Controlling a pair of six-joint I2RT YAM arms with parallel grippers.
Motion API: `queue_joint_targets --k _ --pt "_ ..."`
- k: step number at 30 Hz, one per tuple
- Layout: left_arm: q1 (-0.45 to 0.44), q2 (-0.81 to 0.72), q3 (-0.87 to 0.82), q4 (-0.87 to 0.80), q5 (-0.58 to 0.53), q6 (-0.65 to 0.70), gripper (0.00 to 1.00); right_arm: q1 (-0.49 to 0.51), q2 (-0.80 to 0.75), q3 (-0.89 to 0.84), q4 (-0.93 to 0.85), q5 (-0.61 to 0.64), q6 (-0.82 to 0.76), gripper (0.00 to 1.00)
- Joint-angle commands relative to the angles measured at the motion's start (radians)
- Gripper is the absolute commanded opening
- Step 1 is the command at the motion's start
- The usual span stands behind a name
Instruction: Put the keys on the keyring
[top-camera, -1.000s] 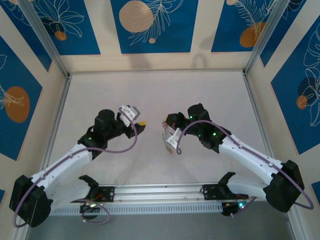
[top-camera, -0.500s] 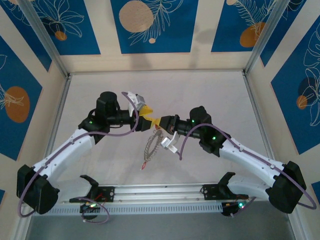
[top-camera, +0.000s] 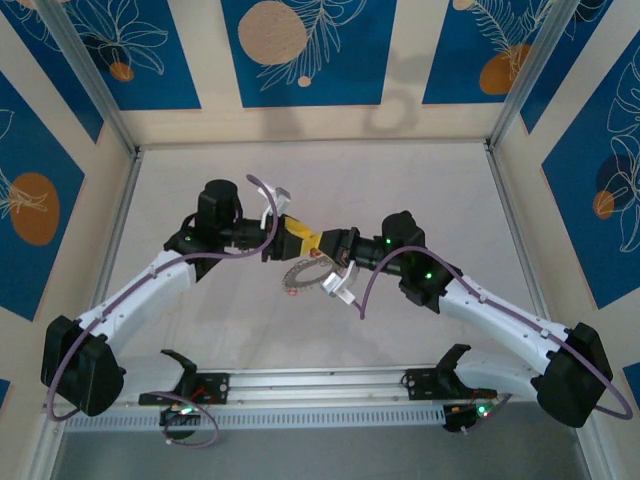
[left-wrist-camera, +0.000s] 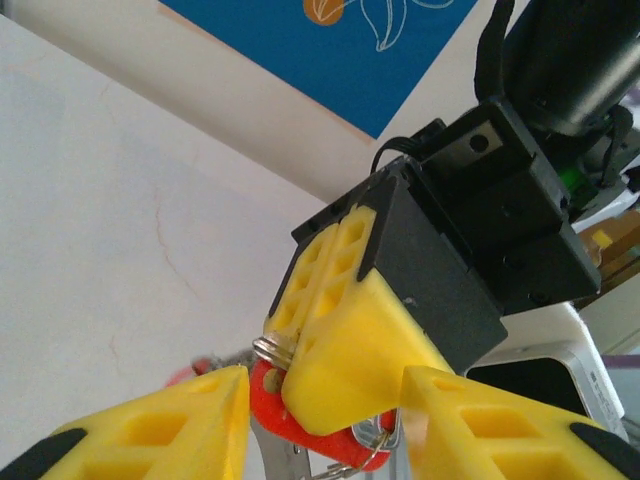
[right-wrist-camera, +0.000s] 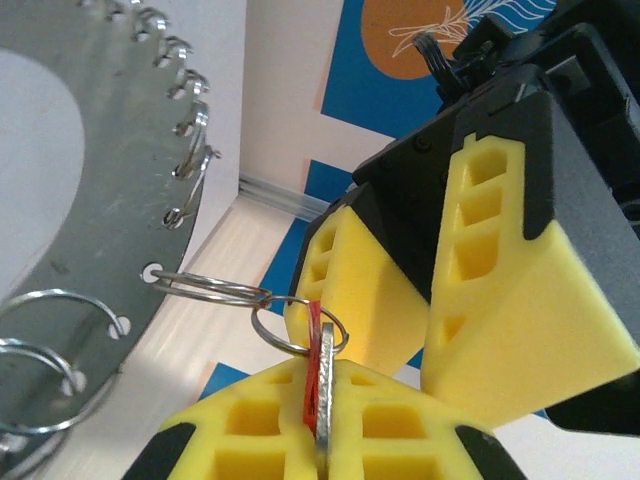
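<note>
Over the middle of the worktop (top-camera: 420, 185) the two arms meet nose to nose. The left arm (top-camera: 150, 290) comes up from the near left corner and the right arm (top-camera: 500, 310) from the near right.

The left gripper (top-camera: 297, 232) is partly open. On its wrist cam its two yellow fingers (left-wrist-camera: 150, 425) sit apart, and one tip of the right gripper (top-camera: 322, 243) pokes in between them. The right gripper is pinched narrow on a red key (right-wrist-camera: 314, 375), which stands edge-on in the slot between its pads with a metal edge showing beside the red.

The keyring (top-camera: 303, 276) sits just on the near side of where the grippers meet, roughly mid-worktop. From above it looks tilted, but I can't tell if its low edge touches the surface. Up close it's a flat grey plate (right-wrist-camera: 90, 200) with a bunch of small wire loops (right-wrist-camera: 190, 130) threaded through holes along its rim.

One thin loop (right-wrist-camera: 205, 288) runs out of a rim hole and links to a second loop that goes through the key. From the left wrist cam the key (left-wrist-camera: 272, 398) peeks out red under the right gripper's tip, right beside the left gripper's own finger.
</note>
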Motion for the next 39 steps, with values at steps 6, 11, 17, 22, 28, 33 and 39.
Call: queue_joint_targets --k 6,11,17,22,28,33,39 --pt "-0.003 -0.007 -0.010 -0.031 0.108 -0.077 0.42 -0.017 0.005 0.009 0.124 -0.034 0.043 0.00" --pt "0.017 -0.042 -0.030 -0.072 0.067 -0.110 0.52 -0.028 0.016 0.015 0.117 -0.017 0.041 0.00" --pt "0.023 -0.062 -0.038 -0.071 0.054 -0.113 0.54 -0.042 0.013 0.000 0.143 -0.015 0.058 0.00" --pt "0.022 -0.028 -0.029 0.022 0.077 -0.177 0.49 -0.032 0.030 0.009 0.161 -0.031 0.061 0.00" --pt "0.022 -0.022 -0.017 0.009 0.069 -0.164 0.45 -0.022 0.037 0.008 0.197 -0.045 0.075 0.00" --pt "0.022 -0.023 -0.023 0.058 0.090 -0.197 0.40 -0.009 0.046 0.012 0.202 -0.052 0.076 0.00" --pt "0.022 -0.031 -0.017 0.049 0.083 -0.185 0.33 0.004 0.063 0.016 0.215 -0.053 0.079 0.00"
